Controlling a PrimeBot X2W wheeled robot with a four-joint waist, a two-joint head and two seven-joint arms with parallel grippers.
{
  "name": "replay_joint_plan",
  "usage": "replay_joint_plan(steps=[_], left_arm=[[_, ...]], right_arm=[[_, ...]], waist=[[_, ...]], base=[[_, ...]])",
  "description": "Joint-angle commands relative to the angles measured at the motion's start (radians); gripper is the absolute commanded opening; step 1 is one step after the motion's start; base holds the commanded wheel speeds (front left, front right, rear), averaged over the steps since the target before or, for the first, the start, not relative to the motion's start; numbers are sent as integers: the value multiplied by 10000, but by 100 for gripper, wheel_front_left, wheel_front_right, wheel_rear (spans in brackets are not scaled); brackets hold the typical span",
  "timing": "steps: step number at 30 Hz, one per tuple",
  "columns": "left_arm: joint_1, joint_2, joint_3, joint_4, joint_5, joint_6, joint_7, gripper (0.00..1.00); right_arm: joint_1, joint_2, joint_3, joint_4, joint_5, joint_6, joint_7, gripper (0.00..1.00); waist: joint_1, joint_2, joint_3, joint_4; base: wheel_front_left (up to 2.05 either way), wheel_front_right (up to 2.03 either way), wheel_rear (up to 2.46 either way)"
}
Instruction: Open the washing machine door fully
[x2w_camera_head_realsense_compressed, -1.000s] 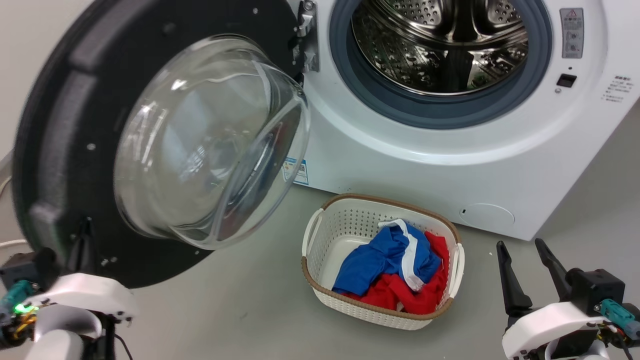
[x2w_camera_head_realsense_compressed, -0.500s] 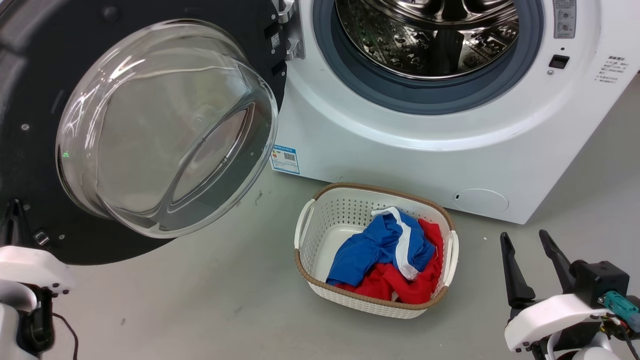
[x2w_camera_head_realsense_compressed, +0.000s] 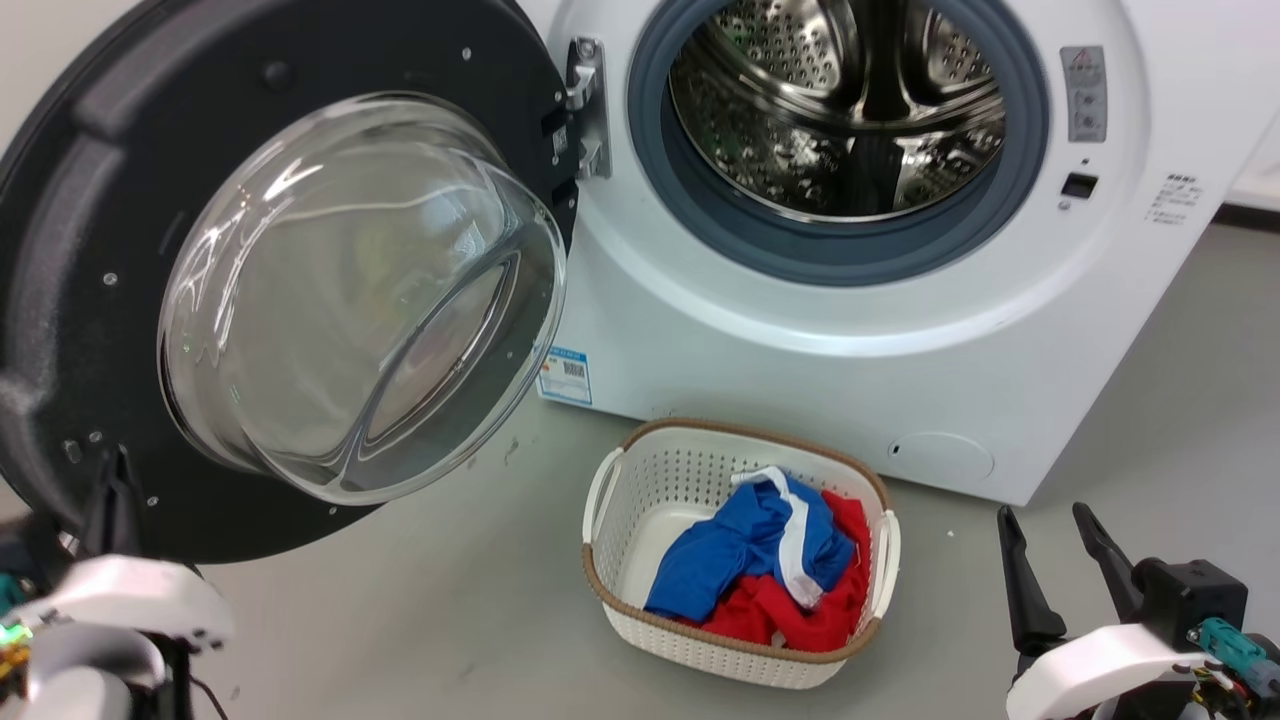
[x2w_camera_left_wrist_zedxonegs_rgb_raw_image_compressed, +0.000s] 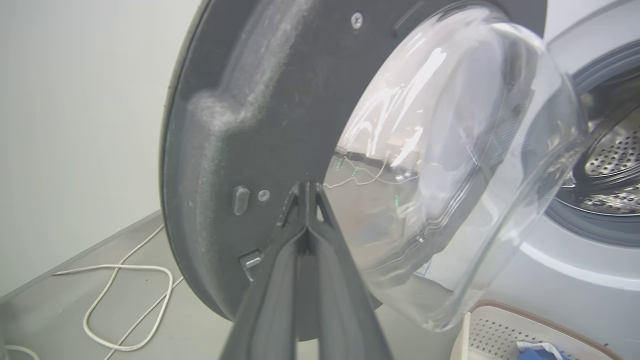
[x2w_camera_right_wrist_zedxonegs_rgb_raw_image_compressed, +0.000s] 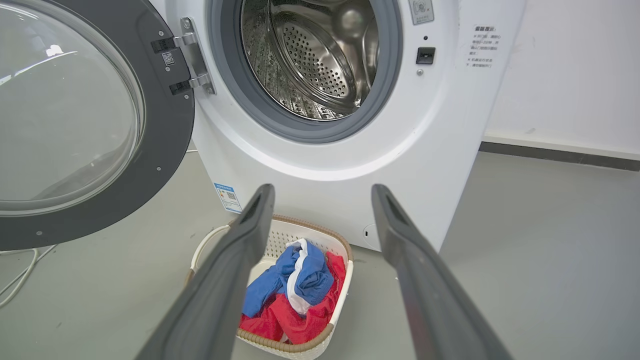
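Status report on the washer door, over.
Left gripper shut, at the washing machine door's inner rim. Right gripper open, holding nothing. Door stands wide open, drum exposed. Laundry basket on floor, apart from the door.

Just ahead of the pressed-together jaws of the left gripper (x2w_camera_left_wrist_zedxonegs_rgb_raw_image_compressed: 306, 192), the way is barred by the door's (x2w_camera_left_wrist_zedxonegs_rgb_raw_image_compressed: 240, 125) dark rim; whether it is touched cannot be told. Its glass bowl (x2w_camera_left_wrist_zedxonegs_rgb_raw_image_compressed: 450, 165) bulges to their right. Ahead of the spread jaws of the right gripper (x2w_camera_right_wrist_zedxonegs_rgb_raw_image_compressed: 322, 192) stands a basket (x2w_camera_right_wrist_zedxonegs_rgb_raw_image_compressed: 310, 226), backed by the washing machine (x2w_camera_right_wrist_zedxonegs_rgb_raw_image_compressed: 320, 160); bare floor (x2w_camera_right_wrist_zedxonegs_rgb_raw_image_compressed: 525, 250) is left to their right.
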Motion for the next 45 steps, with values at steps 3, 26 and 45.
replay_joint_plan(steps=[3, 26, 45], left_arm=[[911, -261, -206, -1097, 211, 307, -21, 0], [1539, -1503, -2697, -2731, 1184, 392, 676, 86], [1149, -1623, -2730, -1655, 973, 439, 474, 100]], right_arm=[[135, 60, 36, -16, 49, -2, -94, 100], [57, 76, 285, -287, -268, -2, 273, 100], [-28, -39, 572, -310, -165, -2, 290, 100]], waist=[[0, 0, -358, -185], [0, 0, -713, -2773], [0, 0, -721, -3322]], base=[[0, 0, 0], [0, 0, 0], [0, 0, 0]])
